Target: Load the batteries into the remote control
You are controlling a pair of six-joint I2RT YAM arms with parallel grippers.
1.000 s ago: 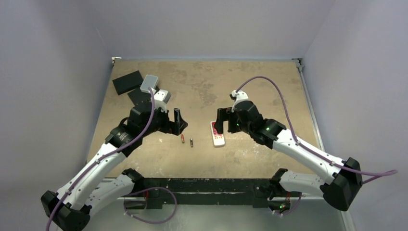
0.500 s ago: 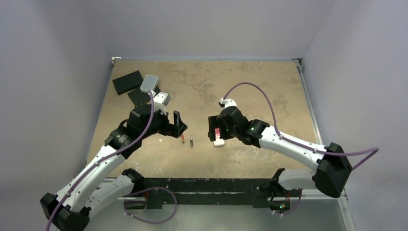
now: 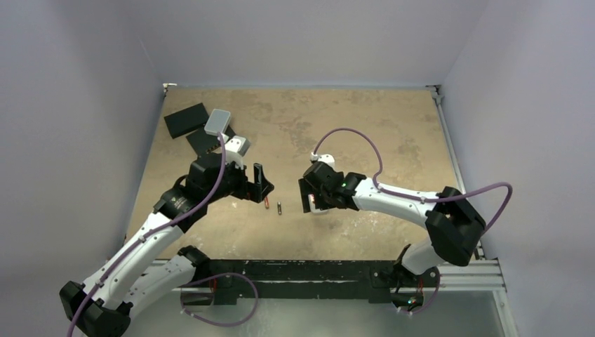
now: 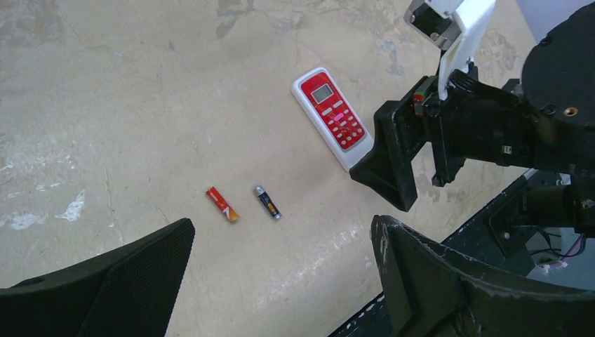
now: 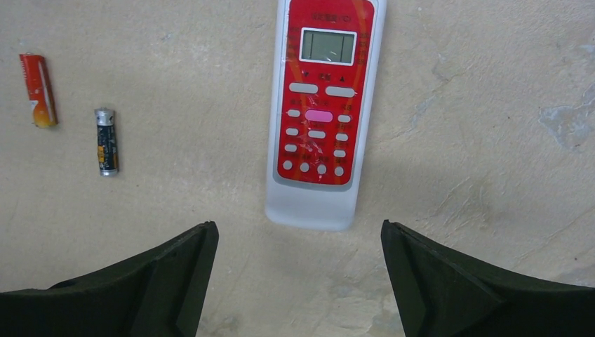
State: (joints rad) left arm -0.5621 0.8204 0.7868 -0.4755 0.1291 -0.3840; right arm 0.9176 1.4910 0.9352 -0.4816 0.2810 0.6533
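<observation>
The remote control (image 5: 323, 105) lies face up on the table, its red-and-white panel showing; it also shows in the left wrist view (image 4: 332, 118) and is mostly hidden under my right gripper in the top view (image 3: 318, 208). The reddish-orange battery (image 5: 37, 90) (image 4: 222, 204) (image 3: 266, 203) and the dark battery (image 5: 106, 140) (image 4: 267, 202) (image 3: 279, 208) lie side by side left of it. My right gripper (image 5: 296, 228) (image 3: 309, 196) is open and empty, hovering above the remote's near end. My left gripper (image 4: 284, 232) (image 3: 263, 182) is open and empty, above the batteries.
Two flat black slabs (image 3: 186, 119) and a light grey rounded box (image 3: 218, 121) lie at the table's back left. The right gripper's black finger (image 4: 393, 158) shows close beside the remote in the left wrist view. The table's front rail (image 3: 302, 270) runs along the near edge.
My right arm has swung left and folded, bringing its gripper over the remote's near end. The left arm has barely moved. The remote and batteries lie where they were.
</observation>
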